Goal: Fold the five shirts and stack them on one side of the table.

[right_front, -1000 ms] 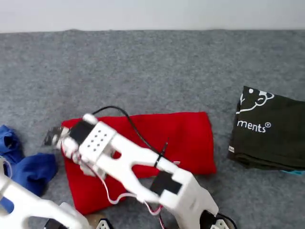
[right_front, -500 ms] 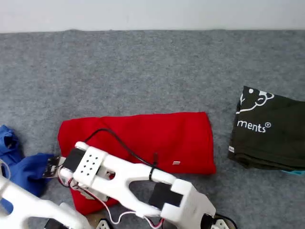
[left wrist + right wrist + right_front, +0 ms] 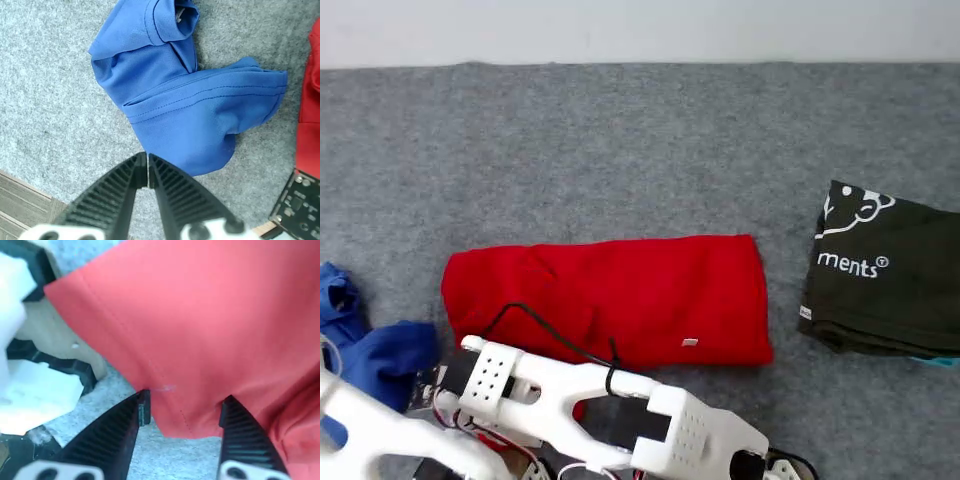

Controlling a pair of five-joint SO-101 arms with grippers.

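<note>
Straddling the 7 o'clock corner of the red shirt [image 3: 620,290], right gripper [image 3: 184,401]: jaws wide apart, hem between them, nothing clamped. Left gripper [image 3: 148,159]: jaws closed, empty, above blue shirt [image 3: 185,110] at 8 o'clock on table [image 3: 620,130]; dark folded stack [image 3: 880,275] at 3 o'clock.

Right arm [image 3: 570,385], lower centre of high view: white printed shell, two hole-grid panels [image 3: 492,375], thin black cable [image 3: 535,325] looped above it, black tie [image 3: 611,362] round the link. Left arm [image 3: 365,425], lower left corner: plain white. Left gripper [image 3: 148,162] and right gripper [image 3: 182,405]: black ribbed fingers on white bases.
</note>
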